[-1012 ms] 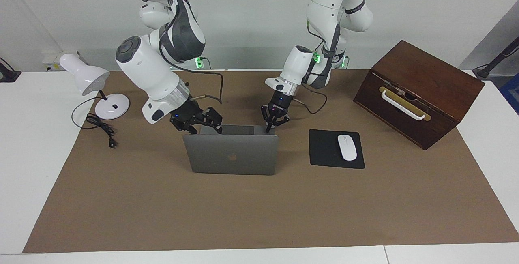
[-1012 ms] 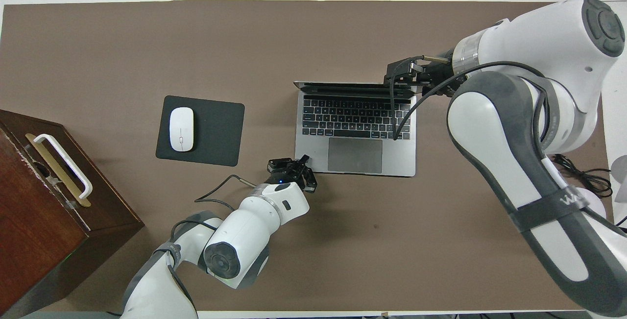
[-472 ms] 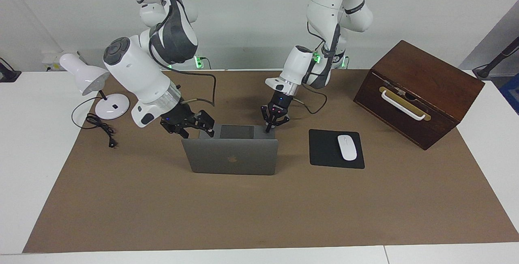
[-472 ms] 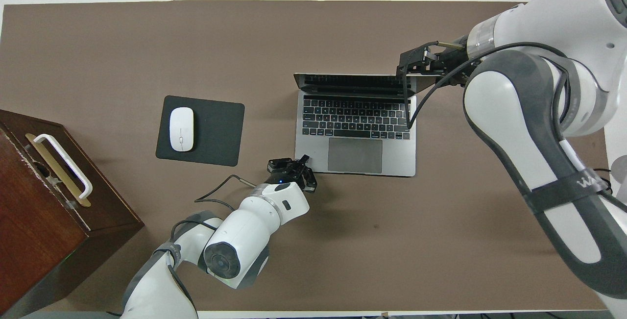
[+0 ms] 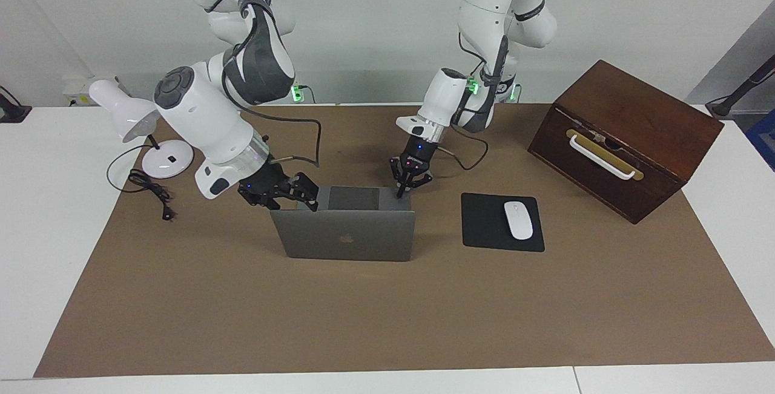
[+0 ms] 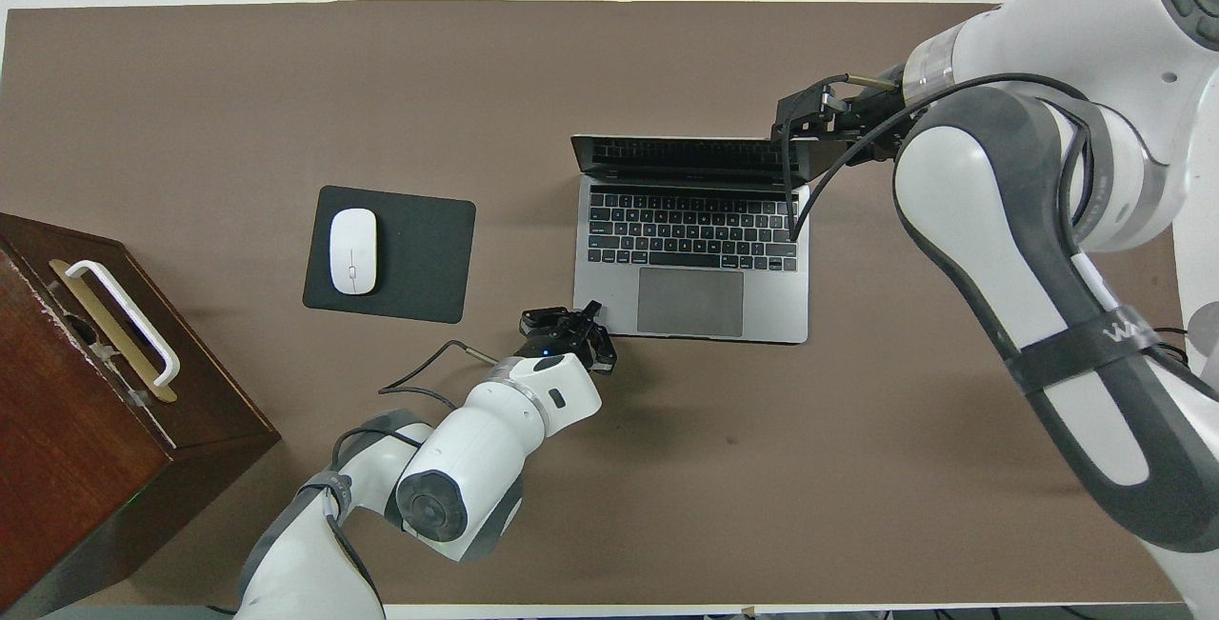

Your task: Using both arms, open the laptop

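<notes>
The silver-grey laptop (image 5: 351, 233) (image 6: 690, 301) stands open in the middle of the brown mat. Its lid is tilted up with the apple logo facing away from the robots, and the keyboard shows from above. My left gripper (image 5: 401, 193) (image 6: 583, 327) is shut. Its tips press down on the corner of the laptop's base that is nearest the robots, toward the left arm's end. My right gripper (image 5: 306, 200) (image 6: 795, 120) is at the lid's top edge, at the corner toward the right arm's end, and touches it there.
A black mouse pad (image 5: 484, 224) with a white mouse (image 5: 518, 219) lies beside the laptop. A dark wooden box (image 5: 623, 140) with a white handle stands toward the left arm's end. A white desk lamp (image 5: 130, 115) and its cord (image 5: 151, 191) are toward the right arm's end.
The right gripper has travelled away from the robots with the lid's top edge, and the lid has tipped further open. The left gripper has stayed on the base corner.
</notes>
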`<state>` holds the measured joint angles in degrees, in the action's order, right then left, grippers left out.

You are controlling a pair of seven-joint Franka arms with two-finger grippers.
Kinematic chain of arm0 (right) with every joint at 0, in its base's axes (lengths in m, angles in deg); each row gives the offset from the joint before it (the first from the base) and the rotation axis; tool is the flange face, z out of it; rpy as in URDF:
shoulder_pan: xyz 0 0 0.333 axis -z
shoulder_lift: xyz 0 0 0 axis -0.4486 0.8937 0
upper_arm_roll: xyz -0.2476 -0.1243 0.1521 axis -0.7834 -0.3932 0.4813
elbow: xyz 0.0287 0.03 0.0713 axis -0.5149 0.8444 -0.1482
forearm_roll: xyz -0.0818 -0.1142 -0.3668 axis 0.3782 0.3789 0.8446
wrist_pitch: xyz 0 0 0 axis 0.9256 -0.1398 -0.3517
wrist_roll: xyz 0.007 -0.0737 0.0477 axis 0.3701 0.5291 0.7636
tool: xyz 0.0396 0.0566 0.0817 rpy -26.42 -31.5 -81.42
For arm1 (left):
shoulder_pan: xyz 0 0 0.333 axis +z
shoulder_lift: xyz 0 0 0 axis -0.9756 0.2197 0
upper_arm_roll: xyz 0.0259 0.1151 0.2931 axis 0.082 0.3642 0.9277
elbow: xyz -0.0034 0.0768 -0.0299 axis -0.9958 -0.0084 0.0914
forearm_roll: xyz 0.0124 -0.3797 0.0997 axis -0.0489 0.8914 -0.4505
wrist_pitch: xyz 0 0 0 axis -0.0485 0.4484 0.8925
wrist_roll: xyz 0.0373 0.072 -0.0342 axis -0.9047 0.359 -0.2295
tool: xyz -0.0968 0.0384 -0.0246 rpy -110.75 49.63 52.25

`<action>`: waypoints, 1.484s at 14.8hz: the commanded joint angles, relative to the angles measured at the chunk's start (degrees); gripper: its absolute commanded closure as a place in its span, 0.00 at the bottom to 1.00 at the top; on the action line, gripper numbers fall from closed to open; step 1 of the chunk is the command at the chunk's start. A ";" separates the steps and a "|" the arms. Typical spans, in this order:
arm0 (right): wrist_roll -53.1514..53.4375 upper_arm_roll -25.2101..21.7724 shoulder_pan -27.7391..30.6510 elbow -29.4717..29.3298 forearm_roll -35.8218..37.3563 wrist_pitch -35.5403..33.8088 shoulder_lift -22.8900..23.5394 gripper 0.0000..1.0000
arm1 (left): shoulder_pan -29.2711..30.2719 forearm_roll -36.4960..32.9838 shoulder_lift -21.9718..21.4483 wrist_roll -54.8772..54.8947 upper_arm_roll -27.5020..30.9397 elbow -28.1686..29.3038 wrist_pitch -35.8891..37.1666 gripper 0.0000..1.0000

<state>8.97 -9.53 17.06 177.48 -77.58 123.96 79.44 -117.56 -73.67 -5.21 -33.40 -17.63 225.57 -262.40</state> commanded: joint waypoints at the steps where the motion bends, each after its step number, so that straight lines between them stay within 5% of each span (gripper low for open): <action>1: 0.36 0.77 1.42 -3.74 1.89 -2.09 2.27 0.00 | -0.96 0.14 1.30 -1.03 0.56 -1.32 -0.19 1.00; 10: -0.16 0.85 4.05 -6.74 1.80 -6.47 3.33 0.00 | -1.05 0.14 1.39 -5.76 0.56 -2.37 -0.02 1.00; 16: -9.89 0.59 9.75 -7.26 8.03 -17.45 -2.20 0.00 | -1.40 0.23 1.30 -11.30 0.56 -2.73 0.16 1.00; 22: -28.18 0.50 19.95 -6.30 15.50 -24.07 -7.39 0.00 | -0.97 0.58 -5.27 -17.55 0.91 -2.82 15.85 1.00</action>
<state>-14.38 -9.78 34.46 169.97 -64.42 100.37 73.40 -118.28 -73.61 -6.22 -49.24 -17.58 222.61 -254.07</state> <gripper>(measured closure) 0.000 0.991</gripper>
